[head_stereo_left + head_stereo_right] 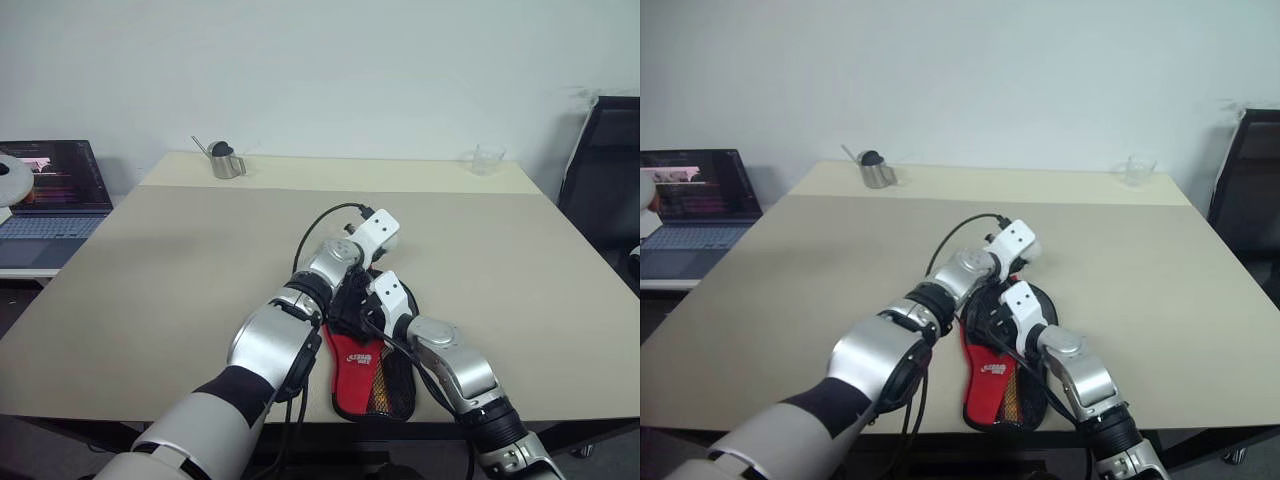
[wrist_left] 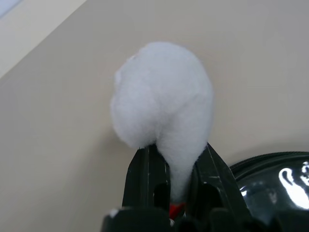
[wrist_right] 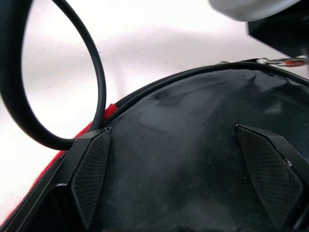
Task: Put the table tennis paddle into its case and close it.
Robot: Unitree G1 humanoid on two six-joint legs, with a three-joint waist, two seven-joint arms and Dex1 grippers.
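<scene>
The case, paddle-shaped fabric w/ a red lower part carrying a white logo and a black mesh pocket, lies flat at the near edge of the beige table, narrow end toward the robot, round black end further in. Both arms meet over its round end. In the right wrist view the case's black top looks smooth and a bit glossy, w/ a zip line curving along its rim and a thin red edge below; a small metal zip pull w/ a red tab sits at the rim. The right gripper has its jaws spread wide, textured black pads on either side over the black surface; a round black cable loops beside it. The left gripper has its jaws nearly pressed together, pinching a small red bit, prob. the zip tab, and a fuzzy white blob that covers the middle of that view. Paddle itself can't be made out. At the far edge stand a small metal jug and a clear glass cup. An open laptop sits on a side desk, left.
</scene>
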